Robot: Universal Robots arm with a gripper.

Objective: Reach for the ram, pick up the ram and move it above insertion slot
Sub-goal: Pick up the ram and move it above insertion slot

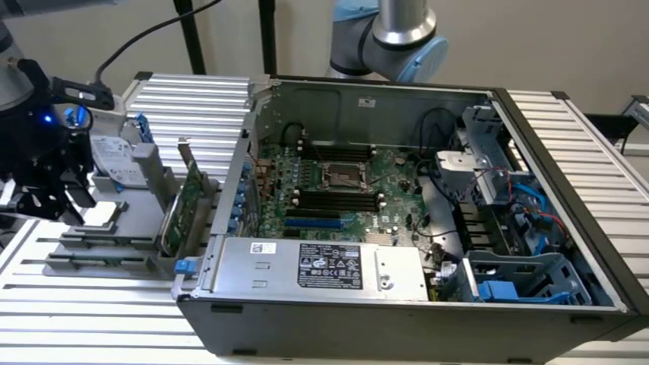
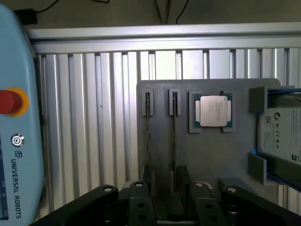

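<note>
While ram (image 2: 174, 136) upright — "UNIVERSAL ROBOTS" pendant (image 2: 21, 84)

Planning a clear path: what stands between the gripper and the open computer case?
In the exterior view, a silver hard drive and an upright green expansion card stand between the gripper and the computer case.

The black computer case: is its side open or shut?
Open. The black metal computer case has no side cover, and the green motherboard and silver power supply inside are plainly visible.
</note>
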